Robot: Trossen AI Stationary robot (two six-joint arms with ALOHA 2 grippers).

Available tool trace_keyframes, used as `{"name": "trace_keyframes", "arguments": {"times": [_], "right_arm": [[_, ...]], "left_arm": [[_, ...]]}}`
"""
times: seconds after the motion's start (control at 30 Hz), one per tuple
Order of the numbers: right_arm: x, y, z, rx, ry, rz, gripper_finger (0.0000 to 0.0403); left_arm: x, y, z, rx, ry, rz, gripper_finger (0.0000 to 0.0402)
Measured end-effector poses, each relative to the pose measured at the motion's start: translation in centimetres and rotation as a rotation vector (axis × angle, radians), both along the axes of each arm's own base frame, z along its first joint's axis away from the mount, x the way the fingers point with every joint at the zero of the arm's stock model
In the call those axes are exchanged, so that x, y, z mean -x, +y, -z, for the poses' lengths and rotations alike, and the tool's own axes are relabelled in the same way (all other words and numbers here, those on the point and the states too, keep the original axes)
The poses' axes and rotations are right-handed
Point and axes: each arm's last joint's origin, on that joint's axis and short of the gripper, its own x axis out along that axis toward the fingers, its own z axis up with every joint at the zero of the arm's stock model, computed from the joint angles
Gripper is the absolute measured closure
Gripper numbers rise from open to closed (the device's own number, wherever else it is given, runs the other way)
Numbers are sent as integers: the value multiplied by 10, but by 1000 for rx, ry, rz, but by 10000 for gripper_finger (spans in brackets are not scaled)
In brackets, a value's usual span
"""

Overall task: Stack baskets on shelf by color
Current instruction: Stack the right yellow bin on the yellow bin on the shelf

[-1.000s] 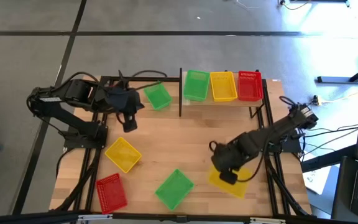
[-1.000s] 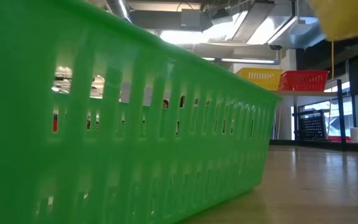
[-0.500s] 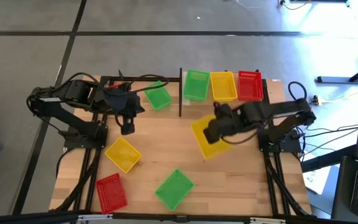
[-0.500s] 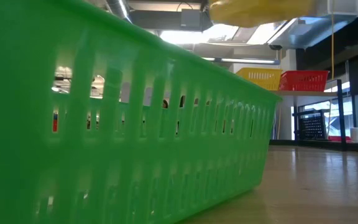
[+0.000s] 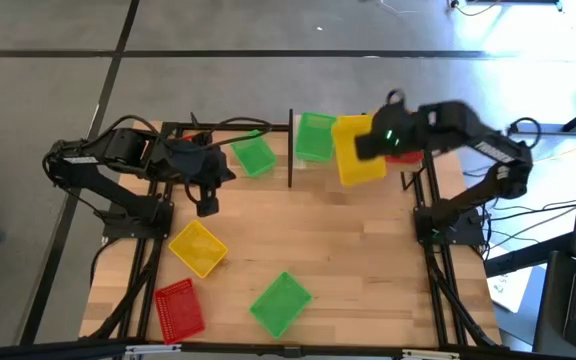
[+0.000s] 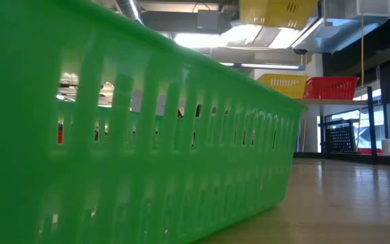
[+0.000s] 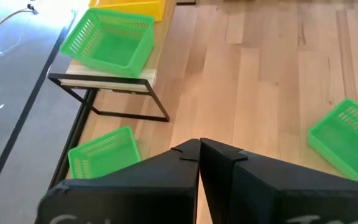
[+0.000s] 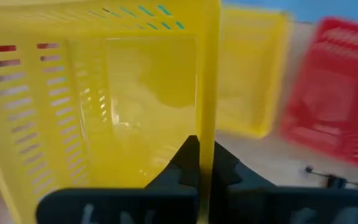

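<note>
At the near edge of the wooden tabletop [image 5: 318,250] lie 3 loose baskets: a red basket [image 5: 179,308] at the near left corner, a green basket [image 5: 280,303] just right of it and so close to the low camera that its mesh wall fills most of that view, and a yellow basket [image 5: 198,247] a little farther in on the left.

Farther back on the left, the left gripper [image 5: 207,203] hangs above the table with its 2 fingers [image 7: 191,155] pressed together and nothing between them. Beyond it, a second loose green basket [image 5: 253,155] sits at the far edge, just left of the thin dark post [image 5: 290,150].

Right of that post is the pale shelf [image 7: 107,82]. On it stand a green basket [image 5: 315,136] nearest the post, then a yellow one [image 8: 253,78] that the high view mostly hides, then a red one [image 8: 333,93] at the right end.

The right gripper [image 8: 199,163] is raised over the shelf, its jaws pinched narrow on the rim of a carried yellow basket [image 5: 356,150]. That basket hangs tilted in the air, above and partly overlapping the shelf's yellow basket, between the green and the red ones. It does not touch the one below.
</note>
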Motion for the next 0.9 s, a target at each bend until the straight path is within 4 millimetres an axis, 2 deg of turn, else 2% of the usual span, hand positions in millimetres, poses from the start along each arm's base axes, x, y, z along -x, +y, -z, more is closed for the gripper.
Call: {"name": "trace_keyframes", "arguments": {"times": [0.17, 0.3, 0.43, 0.73, 0.9], "right_arm": [[19, -39, -3, -45, -6, 107, 403], [22, -70, 5, -91, 40, 92, 403], [23, -92, 12, -151, 56, 94, 403], [11, -125, 34, -226, 105, 64, 403], [1, -136, 47, -263, 164, 68, 403]], "left_arm": [[-1, 5, -1, 2, -16, -27, 401], [-3, 8, -3, -11, -36, -30, 401], [-6, 9, -7, -29, -80, -16, 401], [-7, 9, -9, -27, -99, -16, 401], [-8, 9, -9, -21, -105, -20, 401]]}}
